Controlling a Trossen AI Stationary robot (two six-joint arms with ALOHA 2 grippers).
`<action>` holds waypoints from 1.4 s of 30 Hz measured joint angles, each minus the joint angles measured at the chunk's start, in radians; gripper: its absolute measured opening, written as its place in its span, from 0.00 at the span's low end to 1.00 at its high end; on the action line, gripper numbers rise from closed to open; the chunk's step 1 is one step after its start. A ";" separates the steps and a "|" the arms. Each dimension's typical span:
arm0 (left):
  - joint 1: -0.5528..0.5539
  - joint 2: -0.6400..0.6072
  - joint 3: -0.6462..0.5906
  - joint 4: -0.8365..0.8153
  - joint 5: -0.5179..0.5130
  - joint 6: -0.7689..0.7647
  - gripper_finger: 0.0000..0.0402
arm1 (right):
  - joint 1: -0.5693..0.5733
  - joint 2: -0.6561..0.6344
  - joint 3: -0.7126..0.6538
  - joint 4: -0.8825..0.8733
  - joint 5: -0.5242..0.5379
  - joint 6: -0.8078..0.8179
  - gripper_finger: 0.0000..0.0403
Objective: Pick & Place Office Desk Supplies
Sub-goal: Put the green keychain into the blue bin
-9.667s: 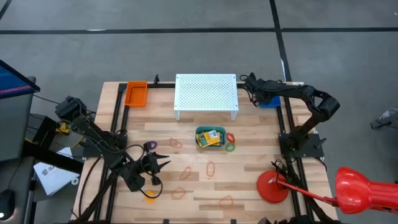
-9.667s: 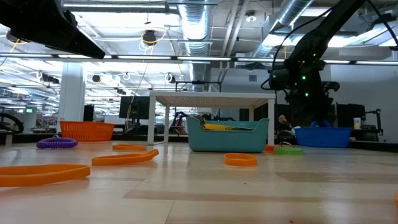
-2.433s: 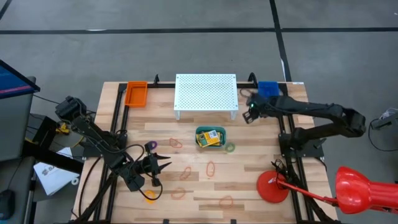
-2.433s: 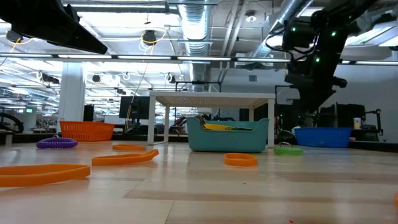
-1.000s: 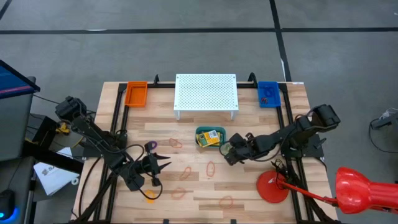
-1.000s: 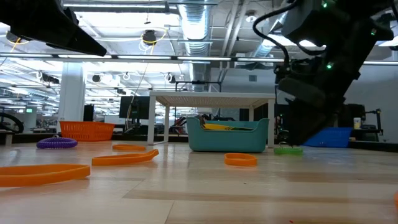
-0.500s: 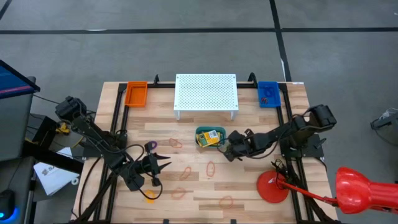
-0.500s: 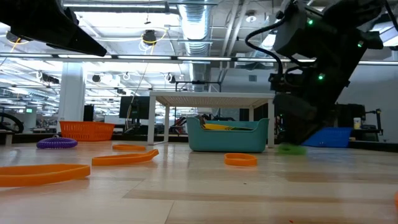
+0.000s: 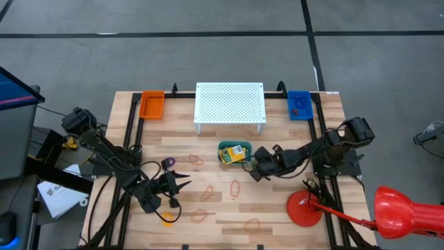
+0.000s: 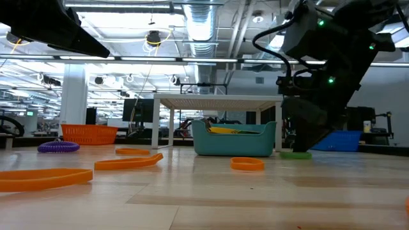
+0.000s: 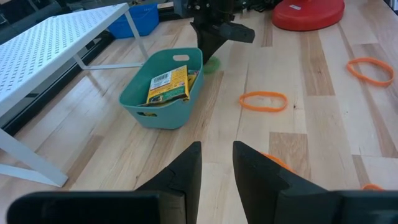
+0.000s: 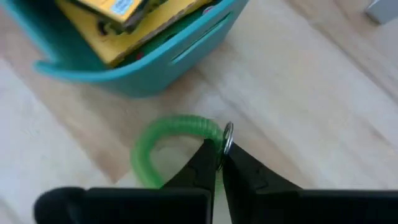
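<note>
A teal bin [image 9: 236, 153] in the middle of the table holds yellow-and-green crayon boxes [image 11: 168, 84]. A green rubber band [image 12: 165, 146] lies on the table just right of the bin. My right gripper [image 9: 254, 167] is down at it, shut on its rim. Orange bands [image 9: 234, 187] and a purple band [image 9: 168, 163] lie scattered flat on the wood. My left gripper [image 9: 186, 183] is open and empty at the near left, pointing toward the bin. My right gripper pinches the green band's rim [image 12: 214, 134] between its two fingertips, on the side away from the loop's middle. The fingers slant down from the table's right side. The band lies flat on the table [image 10: 295, 154] beside the bin.
A white perforated stand [image 9: 230, 104] is at the far middle, an orange bin [image 9: 151, 104] at the far left and a blue bin [image 9: 300, 104] at the far right. A red round disc [image 9: 304, 208] sits near right. Black rails run along both sides.
My right gripper has swung in from the far right to the teal bin and settled onto the green band beside it. The band stays on the table.
</note>
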 joint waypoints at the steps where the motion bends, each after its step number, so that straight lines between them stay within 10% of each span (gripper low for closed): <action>1: 0.000 0.000 0.000 0.000 0.000 0.000 0.21 | 0.008 0.000 0.000 0.000 0.000 0.012 0.03; 10: 0.000 0.000 0.000 0.001 0.000 0.000 0.21 | 0.120 0.000 0.076 -0.154 0.039 0.126 0.01; 24: 0.000 0.000 0.000 -0.003 0.000 0.000 0.21 | 0.181 -0.160 0.335 -1.133 0.198 0.503 0.00; 34: 0.000 0.000 0.000 -0.004 0.000 0.000 0.21 | -0.164 -0.388 0.229 -1.140 0.310 0.272 0.00; 42: 0.000 0.000 0.000 -0.005 0.000 0.000 0.21 | -0.555 -0.434 0.162 -0.790 0.327 -0.249 0.00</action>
